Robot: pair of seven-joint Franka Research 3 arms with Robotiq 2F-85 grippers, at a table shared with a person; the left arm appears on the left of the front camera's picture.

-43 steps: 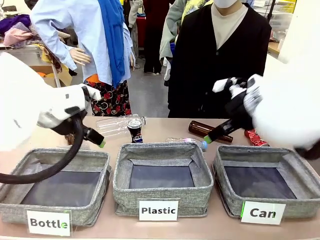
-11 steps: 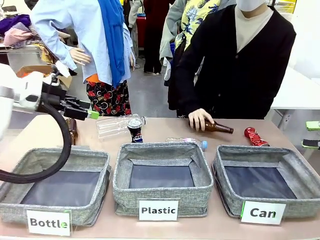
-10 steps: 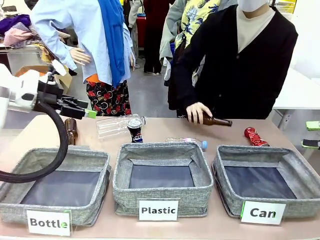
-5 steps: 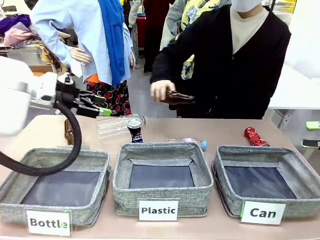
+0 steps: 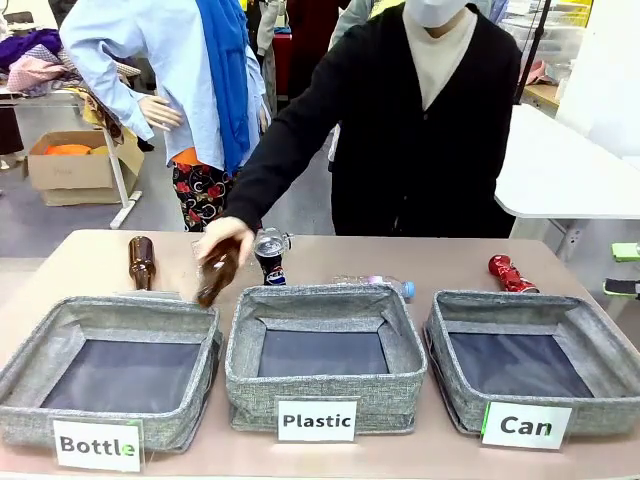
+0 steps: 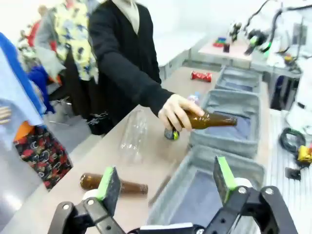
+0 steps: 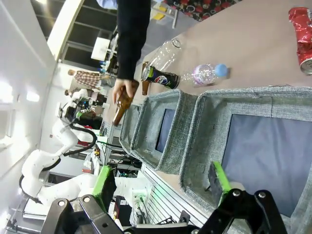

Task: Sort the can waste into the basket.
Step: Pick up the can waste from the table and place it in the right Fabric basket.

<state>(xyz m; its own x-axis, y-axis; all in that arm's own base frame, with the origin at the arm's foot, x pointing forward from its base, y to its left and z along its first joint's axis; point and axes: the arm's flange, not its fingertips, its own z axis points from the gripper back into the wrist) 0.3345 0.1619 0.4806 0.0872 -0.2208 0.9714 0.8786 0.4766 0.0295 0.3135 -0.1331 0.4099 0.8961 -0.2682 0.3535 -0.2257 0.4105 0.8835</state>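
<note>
My left pincer (image 6: 166,183) and right pincer (image 7: 162,181) stand wide open, empty. From the right pincer: dark can (image 7: 161,77) well ahead, red can (image 7: 303,36) nearer, just past the basket (image 7: 204,109) — grip across its crushed body, clear the rim.

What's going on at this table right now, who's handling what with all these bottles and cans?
A person's hand is holding a brown bottle, neck down, at the far edge of the basket labelled Bottle. The dark can and the red crushed can sit on the table behind the baskets, neither yet in the basket labelled Can. The left gripper and the right gripper are both open and hold nothing.
</note>
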